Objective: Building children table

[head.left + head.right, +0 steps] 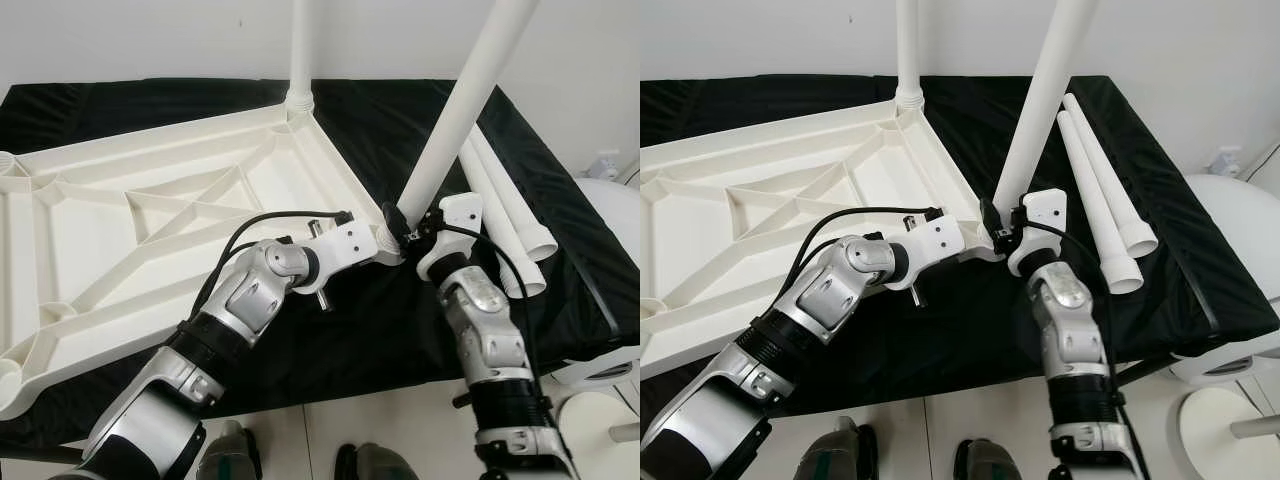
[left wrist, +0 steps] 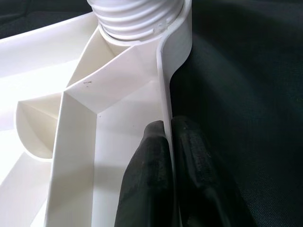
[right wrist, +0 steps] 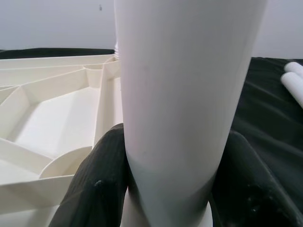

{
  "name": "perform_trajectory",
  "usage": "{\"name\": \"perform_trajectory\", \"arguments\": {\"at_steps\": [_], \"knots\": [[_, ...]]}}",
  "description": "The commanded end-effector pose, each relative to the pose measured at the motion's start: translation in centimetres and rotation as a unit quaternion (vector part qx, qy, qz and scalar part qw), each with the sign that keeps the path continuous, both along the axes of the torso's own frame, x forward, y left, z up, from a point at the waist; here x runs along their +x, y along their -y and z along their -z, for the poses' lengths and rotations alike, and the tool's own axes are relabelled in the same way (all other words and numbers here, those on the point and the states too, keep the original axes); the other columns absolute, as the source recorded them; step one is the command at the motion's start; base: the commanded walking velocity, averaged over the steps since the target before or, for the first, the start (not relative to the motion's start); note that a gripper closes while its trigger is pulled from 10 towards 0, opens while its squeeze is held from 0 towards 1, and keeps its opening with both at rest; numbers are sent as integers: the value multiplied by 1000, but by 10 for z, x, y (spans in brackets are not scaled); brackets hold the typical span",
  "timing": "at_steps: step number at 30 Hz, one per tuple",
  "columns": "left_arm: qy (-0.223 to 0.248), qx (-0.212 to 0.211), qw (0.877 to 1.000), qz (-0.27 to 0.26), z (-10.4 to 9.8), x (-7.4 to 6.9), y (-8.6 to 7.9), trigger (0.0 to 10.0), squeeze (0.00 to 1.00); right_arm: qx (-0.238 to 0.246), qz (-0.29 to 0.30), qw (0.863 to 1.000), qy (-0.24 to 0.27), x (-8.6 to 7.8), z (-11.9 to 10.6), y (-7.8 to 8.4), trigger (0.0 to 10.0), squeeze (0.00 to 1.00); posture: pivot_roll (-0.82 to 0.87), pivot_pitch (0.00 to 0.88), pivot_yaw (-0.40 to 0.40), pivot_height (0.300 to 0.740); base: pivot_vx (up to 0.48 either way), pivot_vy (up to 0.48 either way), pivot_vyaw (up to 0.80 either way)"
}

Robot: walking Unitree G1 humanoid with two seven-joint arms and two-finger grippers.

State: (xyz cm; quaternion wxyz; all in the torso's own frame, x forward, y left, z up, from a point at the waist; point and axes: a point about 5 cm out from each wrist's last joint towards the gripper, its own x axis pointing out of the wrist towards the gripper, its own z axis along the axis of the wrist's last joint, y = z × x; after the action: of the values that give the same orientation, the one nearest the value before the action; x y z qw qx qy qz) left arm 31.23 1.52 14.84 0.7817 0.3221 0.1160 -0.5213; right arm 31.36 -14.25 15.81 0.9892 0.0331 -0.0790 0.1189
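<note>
With my left jaws (image 1: 385, 243) pinching the tabletop's rim (image 2: 166, 101) and right jaws (image 1: 412, 232) gripping the tilted leg (image 1: 455, 118) (leaning right), I feared cross-threading the socket.

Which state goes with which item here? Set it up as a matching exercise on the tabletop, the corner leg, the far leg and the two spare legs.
Items:
1. tabletop
2. corner leg
3. far leg
4. spare legs

States:
A. lying loose on the black cloth
B. tilted, clasped by the right gripper
C. standing in the far corner socket
D. upside down, edge pinched by the left gripper

Pairs: 1-D, 2-B, 3-C, 4-A
</note>
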Motion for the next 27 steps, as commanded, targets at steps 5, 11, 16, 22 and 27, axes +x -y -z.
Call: {"name": "perform_trajectory", "arguments": {"at_steps": [5, 11, 16, 22, 27], "knots": [[12, -13, 998, 52, -6, -11, 19, 10000, 0, 45, 52, 998, 8, -2, -5, -12, 10000, 0, -37, 53, -37, 740, 0, 0, 0], [14, -14, 998, 52, -7, -11, 20, 10000, 0, 37, 119, 992, 2, -2, -4, -19, 10000, 0, -27, 42, -48, 740, 0, 0, 0], [15, -14, 999, 49, -6, -11, 18, 10000, 0, 40, 122, 992, -4, -3, -2, -25, 10000, 0, -26, 38, -50, 740, 0, 0, 0], [15, -15, 999, 50, -7, -11, 19, 10000, 0, 48, 126, 991, -2, -4, -2, -19, 10000, 1000, -32, 43, -48, 740, 0, 0, 0], [16, -15, 999, 50, -7, -11, 19, 10000, 0, 42, 137, 990, -1, -5, -2, -18, 10000, 1000, -33, 43, -48, 740, 0, 0, 0]]}}
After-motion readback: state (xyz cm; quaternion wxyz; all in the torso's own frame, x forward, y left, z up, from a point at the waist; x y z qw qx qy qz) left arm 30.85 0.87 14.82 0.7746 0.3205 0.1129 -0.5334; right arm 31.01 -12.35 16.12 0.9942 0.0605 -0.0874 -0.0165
